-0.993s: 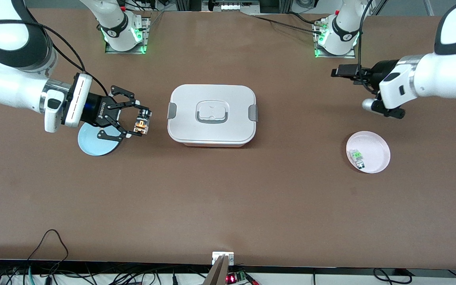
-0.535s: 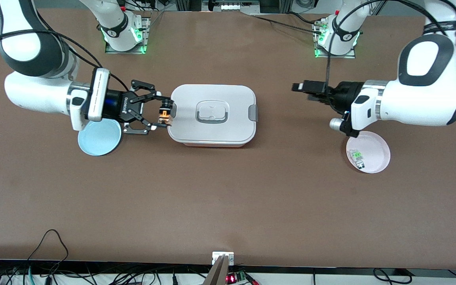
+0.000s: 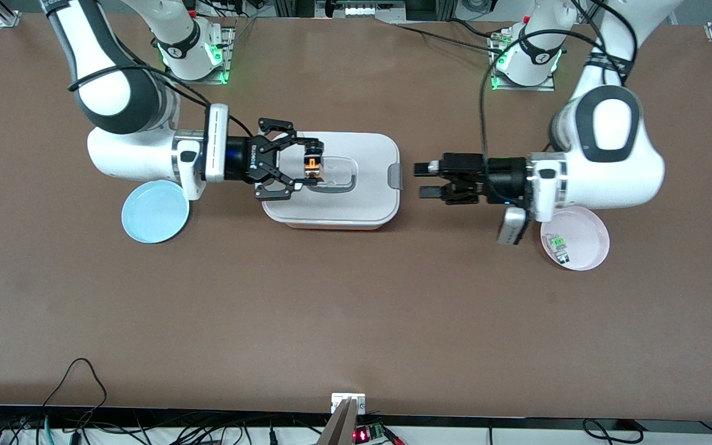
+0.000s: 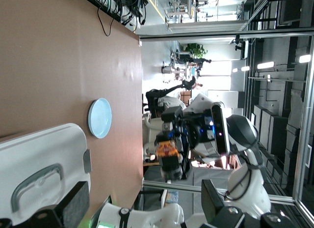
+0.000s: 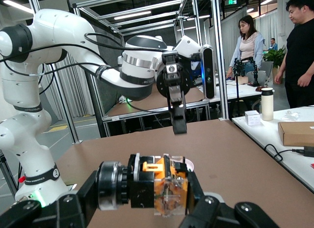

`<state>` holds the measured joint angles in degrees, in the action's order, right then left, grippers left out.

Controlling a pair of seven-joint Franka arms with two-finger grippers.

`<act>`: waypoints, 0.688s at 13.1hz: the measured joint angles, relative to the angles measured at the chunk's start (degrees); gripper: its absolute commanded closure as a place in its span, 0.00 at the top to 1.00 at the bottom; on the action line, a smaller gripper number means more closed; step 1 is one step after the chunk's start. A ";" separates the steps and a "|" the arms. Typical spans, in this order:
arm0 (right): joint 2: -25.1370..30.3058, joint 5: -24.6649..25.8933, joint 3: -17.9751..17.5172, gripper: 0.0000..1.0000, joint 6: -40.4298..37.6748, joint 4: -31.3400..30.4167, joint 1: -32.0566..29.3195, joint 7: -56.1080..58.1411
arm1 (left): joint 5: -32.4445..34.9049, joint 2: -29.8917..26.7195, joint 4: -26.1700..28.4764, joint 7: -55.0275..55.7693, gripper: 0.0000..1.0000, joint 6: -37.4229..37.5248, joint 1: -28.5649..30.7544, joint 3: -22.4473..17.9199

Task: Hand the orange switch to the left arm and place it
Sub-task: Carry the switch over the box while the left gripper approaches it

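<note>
- Holding the orange switch (image 3: 312, 165) clamped in our right gripper (image 3: 308, 169), we have it in the air over the box (image 3: 331, 213) lid.
- Across the gap, our left gripper (image 3: 425, 179), spread wide and empty, points at it over bare table beside the box.
- Lettering on the right gripper is unreadable.

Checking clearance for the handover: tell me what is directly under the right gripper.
The right gripper, shut on the orange switch, hangs over the box, above its lid handle. The handle's part beneath the fingers is covered.

Smooth white plastic box (image 3: 356, 210), matt brown table (image 3: 356, 321), glossy blue plate (image 3: 153, 219)
</note>
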<state>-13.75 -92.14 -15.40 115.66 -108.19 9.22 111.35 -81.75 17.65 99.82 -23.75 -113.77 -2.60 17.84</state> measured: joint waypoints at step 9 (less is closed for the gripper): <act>-3.03 -4.36 -0.04 0.28 8.34 3.90 6.96 0.47 | -8.50 -0.05 3.53 -0.44 0.89 -22.16 -0.37 13.63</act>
<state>-16.78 -96.50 -15.44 124.00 -104.29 16.18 111.81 -90.25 17.61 103.35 -24.19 -135.93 -2.97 31.48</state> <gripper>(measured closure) 0.278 0.000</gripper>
